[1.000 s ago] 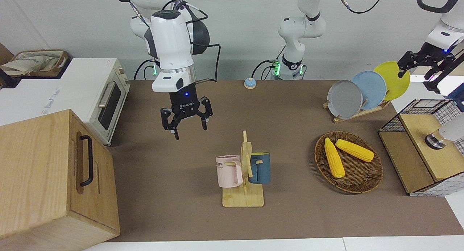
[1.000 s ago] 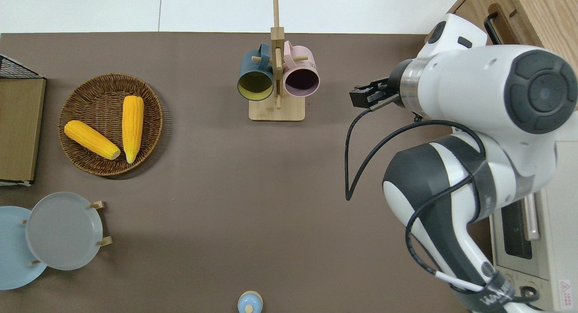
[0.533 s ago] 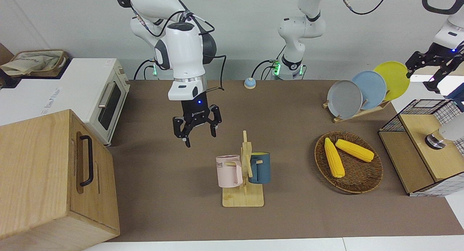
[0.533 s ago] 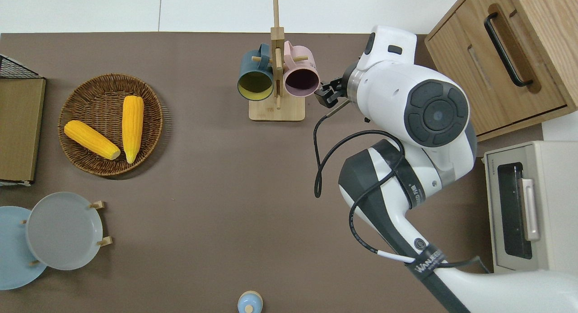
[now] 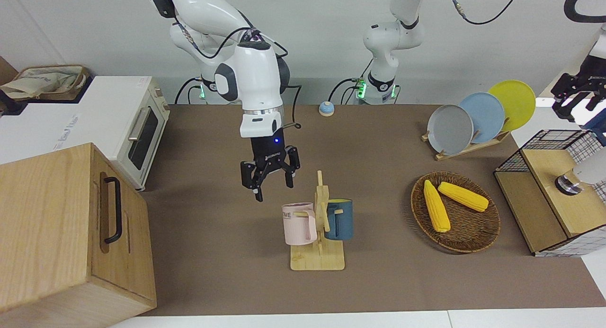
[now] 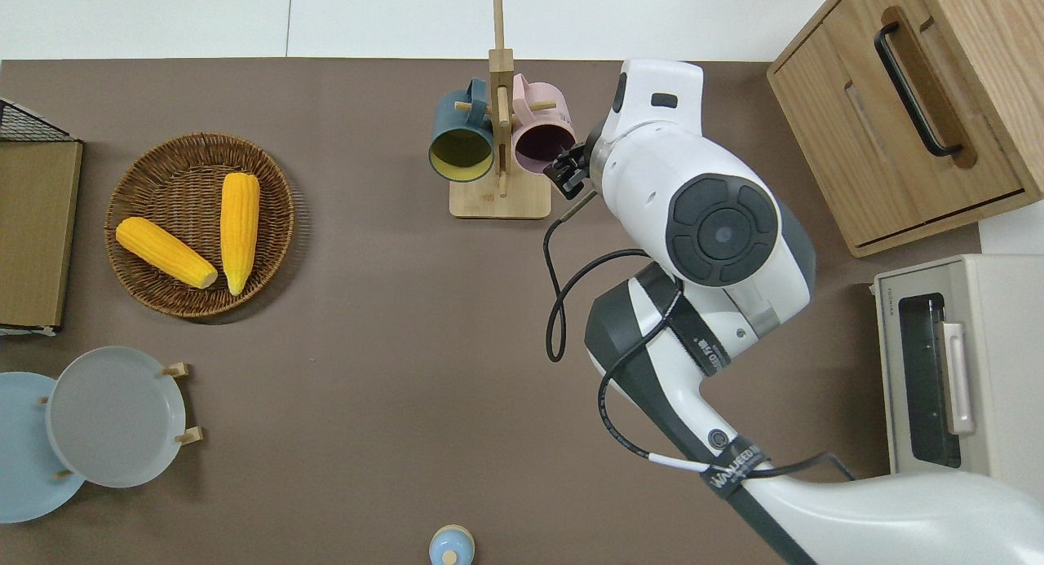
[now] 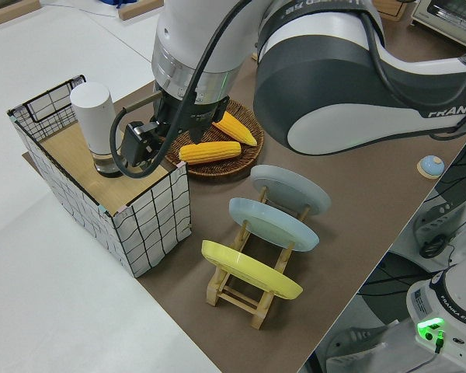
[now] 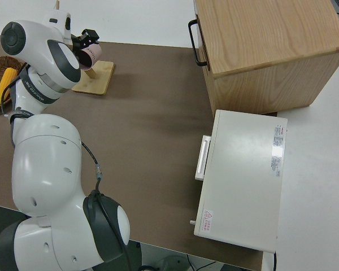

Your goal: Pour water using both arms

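A pink mug [image 5: 298, 224] and a dark blue mug [image 5: 340, 219] hang on a wooden rack [image 5: 317, 261] in the middle of the table. My right gripper [image 5: 271, 176] hangs open and empty in the air, just beside the pink mug's [image 6: 545, 139] rim toward the right arm's end, as the overhead view shows. My left gripper [image 5: 575, 101] is open and empty at the left arm's end of the table. In the left side view, the left gripper [image 7: 142, 146] sits close beside a white cylinder [image 7: 93, 124] standing on a wooden board in a wire basket [image 7: 151, 225].
A wicker basket [image 5: 466, 246] holds two corn cobs. Three plates [image 5: 450, 129] stand in a rack near the left arm. A wooden cabinet [image 5: 57, 233] and a toaster oven [image 5: 118, 124] fill the right arm's end. A small blue bell [image 5: 326, 109] sits by the robots.
My right gripper has moved down and toward the mug rack, and is now close to the pink mug. My left gripper has shifted outward toward the left arm's end of the table.
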`<action>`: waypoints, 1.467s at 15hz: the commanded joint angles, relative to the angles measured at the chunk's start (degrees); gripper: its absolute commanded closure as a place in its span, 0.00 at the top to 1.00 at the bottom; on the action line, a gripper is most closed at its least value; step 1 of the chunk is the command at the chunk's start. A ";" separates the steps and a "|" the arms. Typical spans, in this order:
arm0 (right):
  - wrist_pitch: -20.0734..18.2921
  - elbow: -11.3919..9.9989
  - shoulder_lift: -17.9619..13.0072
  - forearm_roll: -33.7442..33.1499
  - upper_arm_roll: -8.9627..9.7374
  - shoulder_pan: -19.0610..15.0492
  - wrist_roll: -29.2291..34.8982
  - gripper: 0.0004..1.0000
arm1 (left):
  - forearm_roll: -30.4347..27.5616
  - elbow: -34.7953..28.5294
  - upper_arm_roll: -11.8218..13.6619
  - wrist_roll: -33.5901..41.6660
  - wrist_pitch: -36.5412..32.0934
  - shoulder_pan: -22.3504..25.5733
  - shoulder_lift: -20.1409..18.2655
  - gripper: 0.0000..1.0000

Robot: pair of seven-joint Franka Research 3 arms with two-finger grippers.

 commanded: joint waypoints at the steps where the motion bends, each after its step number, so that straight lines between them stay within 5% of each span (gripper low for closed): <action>1: 2.06 1.11 2.24 -4.53 0.54 0.42 1.19 0.97 | -5.91 0.40 0.14 0.85 5.15 0.23 3.19 1.00; 10: 2.06 0.84 4.09 -19.20 0.72 2.00 1.01 0.94 | -18.21 -0.13 -0.13 6.47 15.87 1.64 8.64 1.00; 17: 2.58 0.84 5.40 -21.42 0.72 2.09 0.92 0.89 | -27.02 -0.31 -0.83 7.53 21.51 1.29 11.19 1.00; 22: 2.94 0.84 5.49 -22.38 0.72 2.09 0.92 0.68 | -31.32 -3.11 -3.11 10.60 28.09 1.37 11.90 1.00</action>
